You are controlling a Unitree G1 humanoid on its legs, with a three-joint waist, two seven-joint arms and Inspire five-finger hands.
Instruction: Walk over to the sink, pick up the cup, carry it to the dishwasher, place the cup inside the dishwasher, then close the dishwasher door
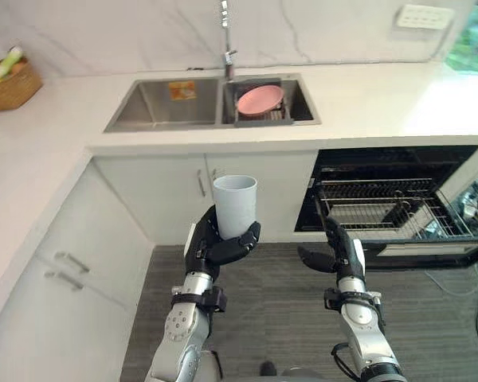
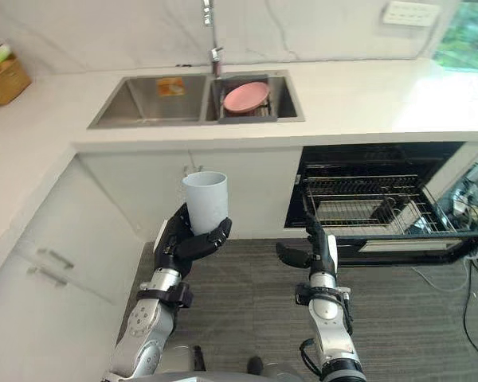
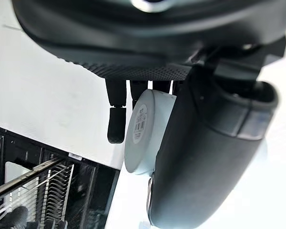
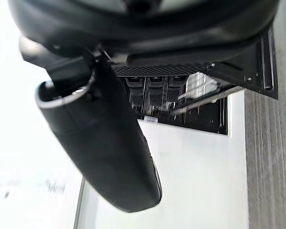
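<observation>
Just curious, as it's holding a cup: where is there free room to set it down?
Bare: the counter right of the sink, and the sink's left basin. Crowded: its right basin, with a pink plate; the dishwasher rack looks partly filled.

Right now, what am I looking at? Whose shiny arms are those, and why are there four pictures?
Those arms belong to a walking robot. Two pictures come from cameras in its head, looking down at a kitchen. The other two come from little cameras on its wrists, so close that each dark hand looks huge. Its left hand is curled round a pale cup, held upright. Its right hand is open and holds nothing. The white counter has a sink with a pink plate in its right basin, and a basket at the far left. Under the counter the dishwasher stands open.
</observation>
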